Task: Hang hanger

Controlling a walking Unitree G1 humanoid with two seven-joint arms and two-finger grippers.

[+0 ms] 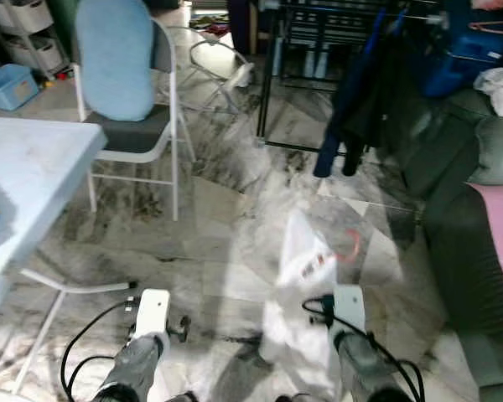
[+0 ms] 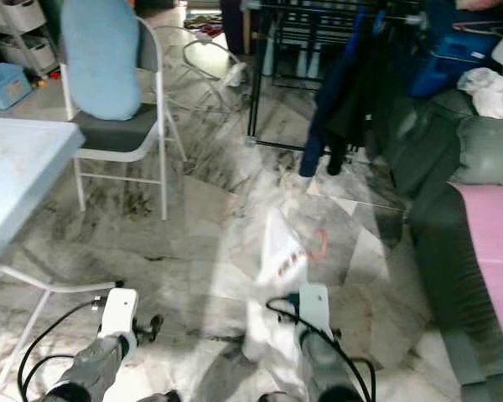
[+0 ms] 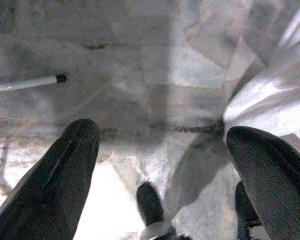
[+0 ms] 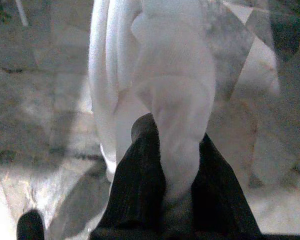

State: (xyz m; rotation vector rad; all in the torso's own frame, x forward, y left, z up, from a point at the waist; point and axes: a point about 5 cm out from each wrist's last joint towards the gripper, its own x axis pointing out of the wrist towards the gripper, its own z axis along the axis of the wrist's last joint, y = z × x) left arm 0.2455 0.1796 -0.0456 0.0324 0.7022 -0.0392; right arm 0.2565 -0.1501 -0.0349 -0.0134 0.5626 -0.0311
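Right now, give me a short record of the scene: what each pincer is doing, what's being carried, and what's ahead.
right pincer: shut on white garment, held out in front
white garment: hangs from a reddish hanger hook, above the marble floor
left pincer: open, holding nothing
ahead: black clothes rack with dark clothes hanging
robot's left: white table, folding chair with blue cushion
robot's right: grey sofa

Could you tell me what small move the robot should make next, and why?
Probably step forward toward the black drying rack: the right gripper is shut on the white garment, held high over the floor, with the rack some way ahead.
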